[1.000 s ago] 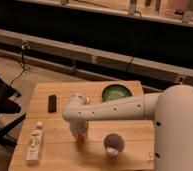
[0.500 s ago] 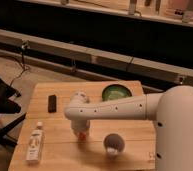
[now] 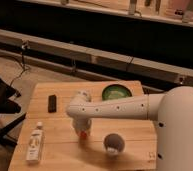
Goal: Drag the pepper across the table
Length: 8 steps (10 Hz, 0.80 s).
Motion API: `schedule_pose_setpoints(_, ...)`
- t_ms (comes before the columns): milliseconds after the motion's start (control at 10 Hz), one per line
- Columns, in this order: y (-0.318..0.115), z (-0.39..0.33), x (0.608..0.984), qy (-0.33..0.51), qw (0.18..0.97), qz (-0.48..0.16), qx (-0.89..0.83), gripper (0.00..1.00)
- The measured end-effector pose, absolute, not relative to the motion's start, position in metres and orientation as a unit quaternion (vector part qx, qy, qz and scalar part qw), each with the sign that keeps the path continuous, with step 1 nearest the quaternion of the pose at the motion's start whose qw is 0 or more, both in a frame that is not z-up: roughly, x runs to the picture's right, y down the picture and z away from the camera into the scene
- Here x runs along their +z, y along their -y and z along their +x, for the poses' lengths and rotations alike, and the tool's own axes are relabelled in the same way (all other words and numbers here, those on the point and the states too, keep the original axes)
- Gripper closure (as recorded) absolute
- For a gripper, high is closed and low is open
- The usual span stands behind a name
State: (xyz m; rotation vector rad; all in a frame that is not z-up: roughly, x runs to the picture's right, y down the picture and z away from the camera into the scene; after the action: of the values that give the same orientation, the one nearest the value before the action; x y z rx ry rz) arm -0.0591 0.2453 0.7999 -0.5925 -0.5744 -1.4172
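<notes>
The pepper (image 3: 82, 134) is a small orange-red rounded thing on the light wooden plank table (image 3: 60, 150), near its middle front. My white arm reaches from the right across the table, and my gripper (image 3: 83, 130) points down right over the pepper, touching or hiding its top. Only a sliver of the pepper shows under the gripper.
A white bottle (image 3: 34, 144) lies at the table's front left. A black rectangular device (image 3: 52, 103) lies at the back left. A green bowl (image 3: 115, 92) stands at the back. A grey cup (image 3: 113, 142) stands upright just right of the pepper.
The gripper and the pepper under it have shifted slightly to the right. The other objects have not moved.
</notes>
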Motion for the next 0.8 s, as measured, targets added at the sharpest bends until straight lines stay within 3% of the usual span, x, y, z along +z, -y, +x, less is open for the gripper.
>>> schedule_pose_setpoints(800, -0.2367, -0.0508, 0.8053, 0.258, 0.683, -0.265, -0.63, 1.0)
